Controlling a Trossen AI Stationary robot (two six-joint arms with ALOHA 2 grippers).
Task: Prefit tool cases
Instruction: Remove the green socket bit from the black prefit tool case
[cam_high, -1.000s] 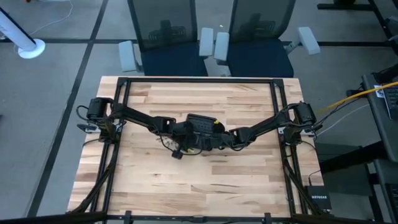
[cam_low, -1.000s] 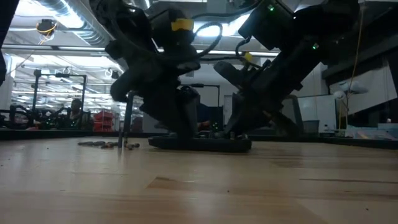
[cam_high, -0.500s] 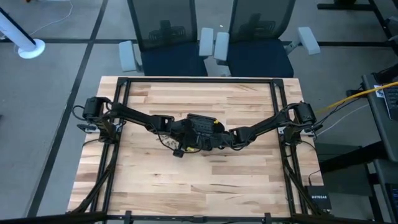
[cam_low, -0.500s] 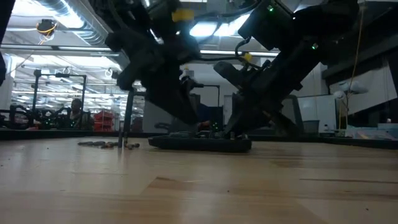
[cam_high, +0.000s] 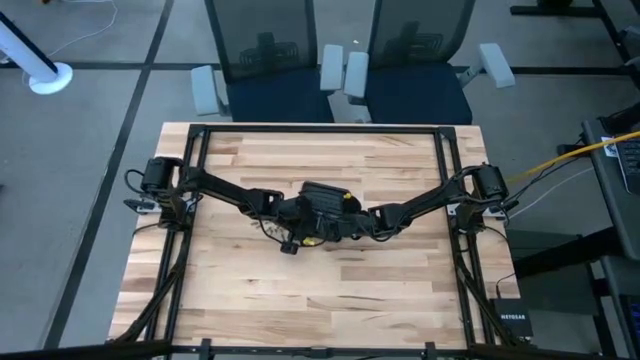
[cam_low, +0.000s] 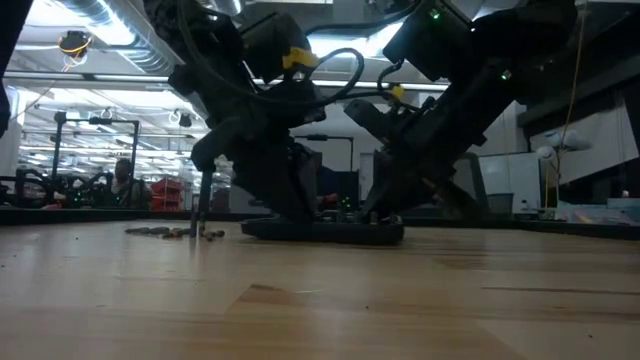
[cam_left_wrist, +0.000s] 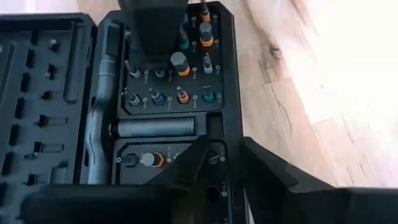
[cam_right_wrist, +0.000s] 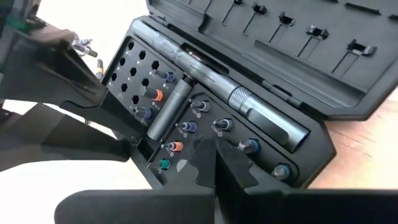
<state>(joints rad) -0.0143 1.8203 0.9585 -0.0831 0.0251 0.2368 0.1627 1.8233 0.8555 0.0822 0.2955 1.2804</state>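
Case (cam_high: 322, 200) lies open and flat at the middle of the wooden surface (cam_high: 330, 290), both halves down, with both arms reaching in over it from either side. Left wrist view shows the tray half (cam_left_wrist: 168, 112) holding a grid of bit slots, several filled with bits (cam_left_wrist: 179, 62) carrying orange and blue collars, and a grey cylindrical handle (cam_left_wrist: 152, 129) lying in its groove below them. The other half (cam_left_wrist: 37, 106) carries rows of empty clips.

Left pincer (cam_left_wrist: 221, 165) sits low over the tray edge nearest the bare wood, its fingers (cam_left_wrist: 267, 171) parted by a modest gap. Whether anything is held between them cannot be told; no bit shows in the gap.

Right pincer (cam_right_wrist: 217, 162) stands over the same tray from the opposite side, its fingers (cam_right_wrist: 233, 165) pressed together with no gap, the tips down among the bits close to the handle (cam_right_wrist: 168, 112). No object shows between them.

Low view shows the case (cam_low: 322, 230) as a thin dark slab flat on the surface, with both arms coming down onto it. Loose bits (cam_low: 165, 232) lie scattered on the wood just beside the case, and one thin dark part of the left arm hangs down by them. In the high view these bits (cam_high: 268, 228) lie on the left arm's side of the case.
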